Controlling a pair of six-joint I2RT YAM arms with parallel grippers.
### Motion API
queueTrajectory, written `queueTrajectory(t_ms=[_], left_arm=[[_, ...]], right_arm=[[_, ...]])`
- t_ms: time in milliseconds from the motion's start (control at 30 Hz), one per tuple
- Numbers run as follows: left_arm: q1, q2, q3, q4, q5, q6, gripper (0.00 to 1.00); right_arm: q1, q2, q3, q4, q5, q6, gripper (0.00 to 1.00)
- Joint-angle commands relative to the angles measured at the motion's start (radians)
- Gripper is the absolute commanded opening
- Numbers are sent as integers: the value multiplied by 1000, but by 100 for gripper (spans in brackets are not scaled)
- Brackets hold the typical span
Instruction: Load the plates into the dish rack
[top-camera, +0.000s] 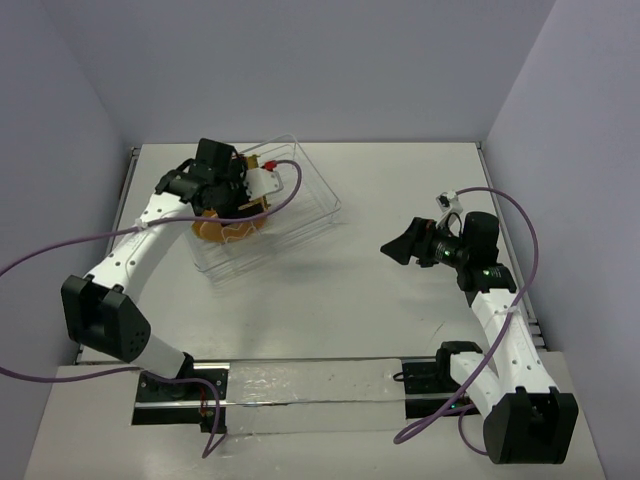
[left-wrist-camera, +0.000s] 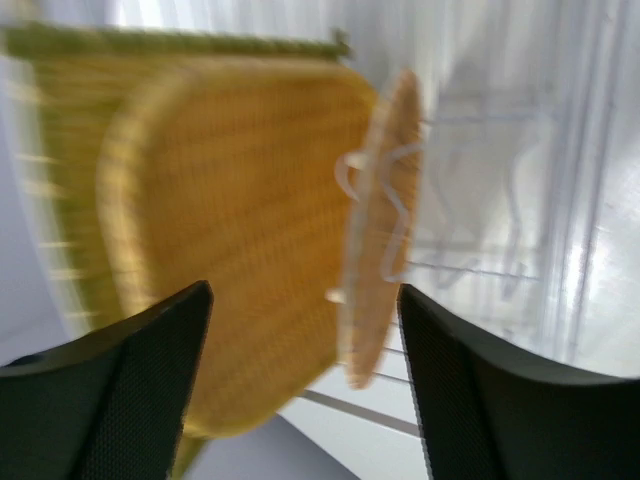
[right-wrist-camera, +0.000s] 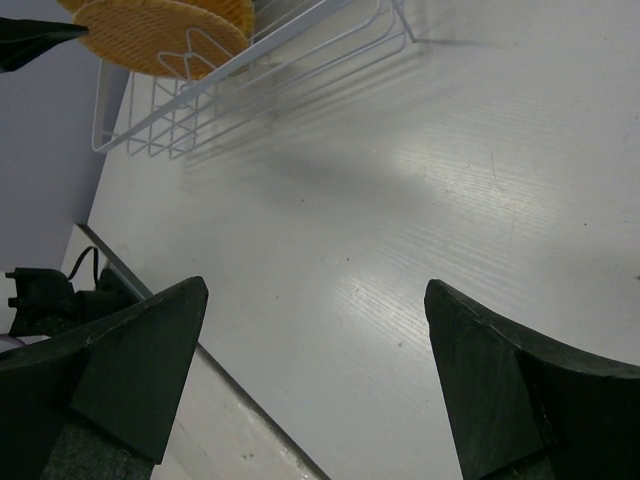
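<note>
Starting at the near edge, how many arms do you count? — Ana

Two white-and-black arms (top-camera: 140, 240), their bases on the one metal rail (top-camera: 300, 385) at the front of the white desk (top-camera: 340, 310). Each trails one purple cable (top-camera: 520, 235). — Ben

And the right fingers (right-wrist-camera: 120, 370)? — Ana

Spread wide and holding nothing. They hang over bare desk on the right side, well apart from the silver-white wire dish rack (top-camera: 322, 208). — Ben

Where does that rack sit? — Ana

There is one rack, on the left half of the desk towards the far side, turned at an angle. The left arm reaches over it. The left fingers (left-wrist-camera: 130, 390) stand wide apart just in front of the plates and grip none of them. — Ben

How many plates, then? — Ana

The left wrist view is blurred, but it shows three standing on edge in the rack. In front is a rounded-square orange woven plate (left-wrist-camera: 230, 220). Behind it is a square yellow bamboo plate (left-wrist-camera: 60, 60), with only its top and left rim showing. To the right is a round orange woven plate (left-wrist-camera: 385, 200), edge-on between upright wires. — Ben

Does the overhead view add any? — Ana

I cannot tell. The arm covers most of them, leaving one orange cluster inside the rack. The right wrist view shows a round orange woven face at the rack's end, with a sliver of orange behind it. — Ben
</note>
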Motion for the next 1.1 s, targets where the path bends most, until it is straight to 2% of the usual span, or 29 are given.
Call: queueTrajectory(t_ms=[0, 100, 200, 267, 300, 333, 367, 433, 500, 600, 700, 833, 1067], left_arm=[[-7, -106, 124, 26, 87, -65, 99], [-7, -239, 88, 251, 148, -194, 99], [-6, -349, -9, 565, 125, -517, 99], [-6, -407, -76, 781, -72, -769, 99], [0, -416, -77, 795, -231, -867, 99], [10, -420, -70, 788, -421, -966, 99], [24, -419, -61, 746, -528, -1089, 99], [113, -403, -50, 615, -588, -1231, 99], [200, -383, -64, 538, -528, -1328, 99], [390, -363, -83, 384, -484, -1491, 99], [554, -387, -165, 337, -438, -1606, 99], [640, -467, -314, 399, -376, -1663, 99], [654, -484, -333, 355, -438, -1679, 99]], right_arm=[[8, -40, 52, 2, 40, -8, 98], [8, -76, 52, 2, 131, 7, 99], [8, -100, 54, -1, 222, 40, 100], [7, -108, 55, -11, 319, 67, 100], [7, -108, 56, -22, 374, 75, 100], [7, -108, 58, -35, 437, 83, 100], [7, -108, 58, -43, 479, 93, 100], [7, -109, 56, -52, 555, 109, 100], [6, -113, 55, -51, 624, 120, 100], [5, -119, 52, -53, 686, 137, 100], [6, -132, 40, -59, 765, 163, 100], [7, -143, 28, -66, 854, 200, 100], [5, -139, 19, -66, 869, 232, 100]])
